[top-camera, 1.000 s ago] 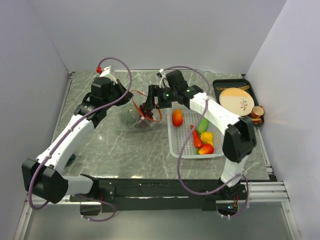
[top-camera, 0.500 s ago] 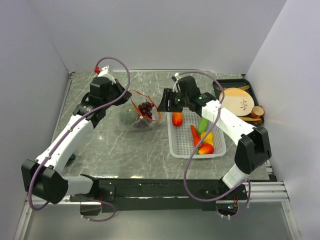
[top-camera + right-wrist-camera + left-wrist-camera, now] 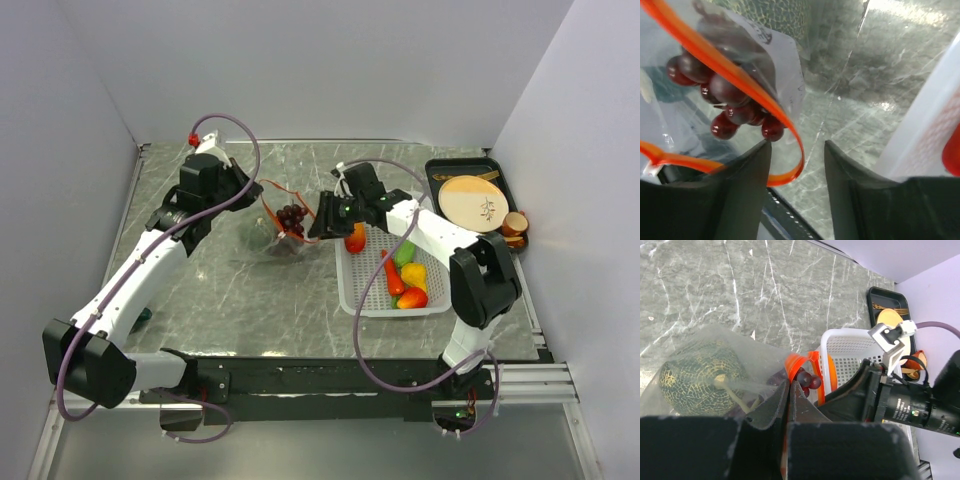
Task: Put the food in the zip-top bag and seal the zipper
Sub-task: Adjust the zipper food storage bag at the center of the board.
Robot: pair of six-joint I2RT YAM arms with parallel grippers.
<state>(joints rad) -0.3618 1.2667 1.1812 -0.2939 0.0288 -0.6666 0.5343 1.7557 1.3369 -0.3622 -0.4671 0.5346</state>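
**Near right of the desk (image 3: 240, 290).** White basket (image 3: 362, 296) holding the loose food. Nearest the front edge is a red piece (image 3: 412, 297), then a yellow piece (image 3: 414, 274) and the carrot (image 3: 392, 272). A green piece (image 3: 406, 250) follows, and the tomato (image 3: 354, 238) sits at the basket's far left corner. None of these is bagged yet.

**Centre of the desk.** The zip-top bag (image 3: 275, 240) lies just left of the basket, mouth turned toward it. It already holds the dark green round fruit (image 3: 697, 377), with the grapes (image 3: 722, 125) at the mouth.

**Right pincer (image 3: 796, 152).**
- Position: between the bag mouth and the basket's far left corner, close by the tomato.
- State: fingers part-way apart and holding nothing.
- Relation: the bend of the zipper (image 3: 740, 86) loops into the gap between them. From there the strip's long run leads up and away across the grapes.

**Left pincer (image 3: 789, 390).**
- Position: beyond the bag, toward the far left.
- State: clamped flat on the mouth edge, with film and orange strip pinched between the fingers.

**Governing relation (judgement).**
- The mouth stretches between the two pincers, roughly far-left to near-right.
- The right arm is much the nearer to both the strip's free bend and the remaining food.
- A short closing would catch the strip; the tomato lies just to its right.

**Far right corner.** Black tray (image 3: 437, 168) with a wooden disc (image 3: 473, 200) and a brown cup (image 3: 515, 222). These are not part of the job.
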